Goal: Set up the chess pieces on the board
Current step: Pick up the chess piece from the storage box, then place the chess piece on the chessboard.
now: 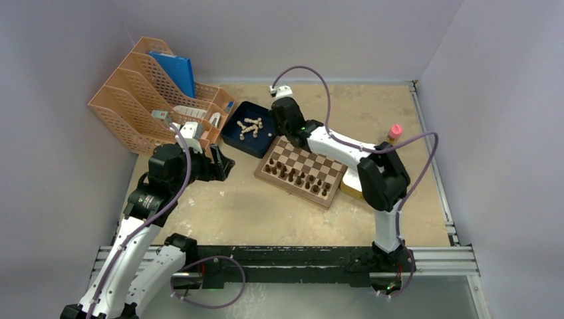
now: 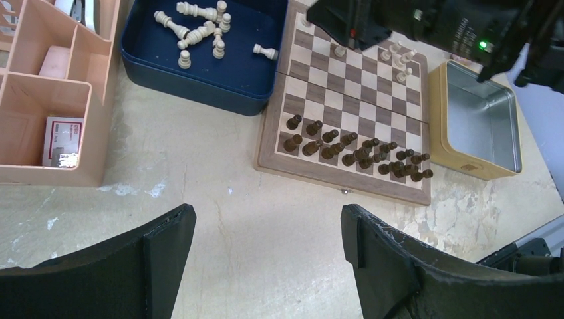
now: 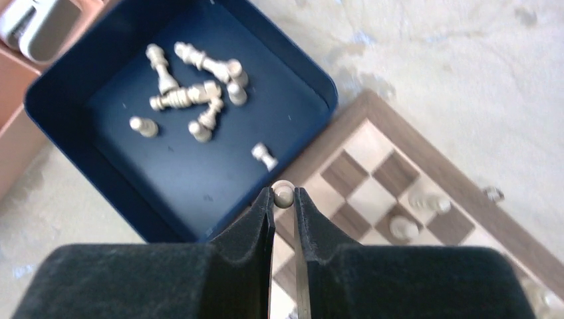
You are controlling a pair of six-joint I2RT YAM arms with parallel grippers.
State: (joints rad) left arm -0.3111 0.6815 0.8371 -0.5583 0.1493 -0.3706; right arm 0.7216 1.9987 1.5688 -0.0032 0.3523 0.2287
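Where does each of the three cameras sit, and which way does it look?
Top external: high behind the bases, looking down; left arm and right arm show.
Left wrist: beside the board, facing it; open fingers show.
Right wrist: above the board's corner, facing down; fingers pinch a light piece.
Shared: all see the blue tray.

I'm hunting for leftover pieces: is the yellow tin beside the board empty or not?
Empty as far as visible: the tin shows only bare metal floor; its far corner is hidden.
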